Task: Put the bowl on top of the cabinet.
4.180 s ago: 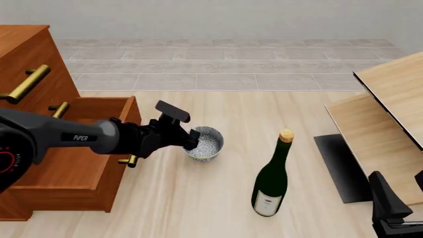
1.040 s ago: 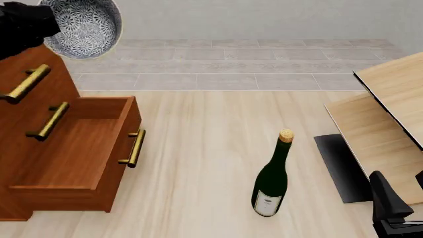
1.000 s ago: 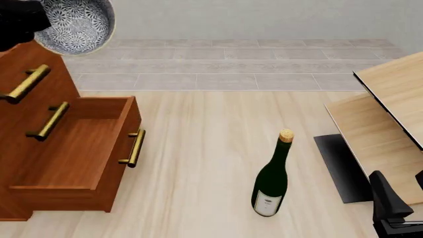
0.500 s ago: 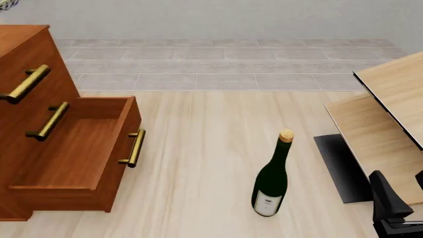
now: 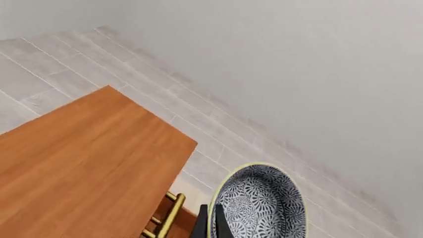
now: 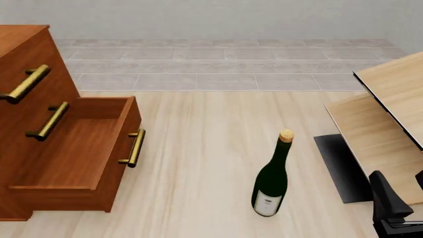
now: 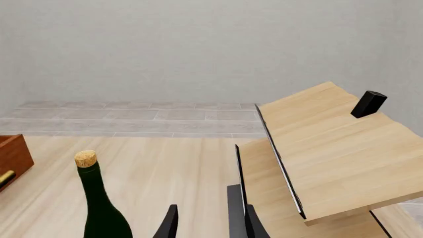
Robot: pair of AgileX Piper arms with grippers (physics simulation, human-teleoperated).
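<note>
In the left wrist view the bowl (image 5: 259, 204), white with a dense blue-grey pattern, hangs in the air, and my left gripper (image 5: 211, 229) is shut on its rim. It is beside and above the flat reddish-brown top of the cabinet (image 5: 73, 168), past the top's edge. The front view shows the cabinet (image 6: 26, 59) at the left with one drawer (image 6: 73, 148) pulled out. Neither the bowl nor the left gripper appears in that view. My right gripper (image 7: 208, 225) is open and holds nothing. It sits low at the near right (image 6: 389, 208).
A dark green wine bottle (image 6: 271, 179) with a cork stands upright on the pale wood floor right of the middle. Pale light-wood furniture (image 6: 387, 119) with black edging fills the right side. Brass bar handles (image 6: 134, 148) stick out from the cabinet's front.
The left gripper has carried the bowl up and to the left, out of the front view's top left corner. The right arm and the bottle have not moved.
</note>
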